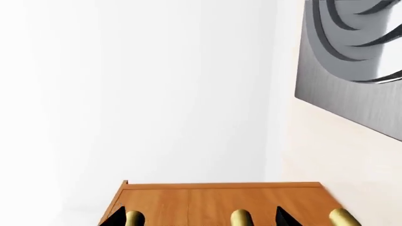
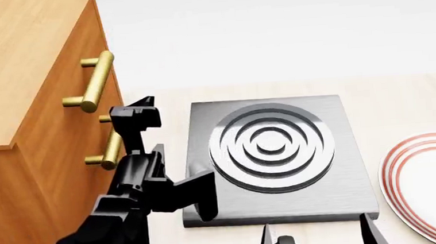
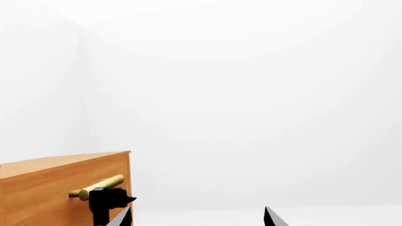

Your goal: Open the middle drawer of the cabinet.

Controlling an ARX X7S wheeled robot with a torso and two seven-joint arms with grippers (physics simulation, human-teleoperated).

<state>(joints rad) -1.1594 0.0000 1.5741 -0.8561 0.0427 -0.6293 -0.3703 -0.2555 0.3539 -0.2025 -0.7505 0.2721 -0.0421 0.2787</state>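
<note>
At far left stands the cabinet, its middle drawer shut beneath the top one, as the left gripper, jaws spread wide, closes on that drawer's brass handle, presumably to pull, beside a grey hotplate.

The cabinet fills the left of the head view, two brass handles on its front. The left gripper sits at the middle drawer handle, its fingers just beside the bar. A grey hotplate lies nearby, a red-rimmed plate at right
</note>
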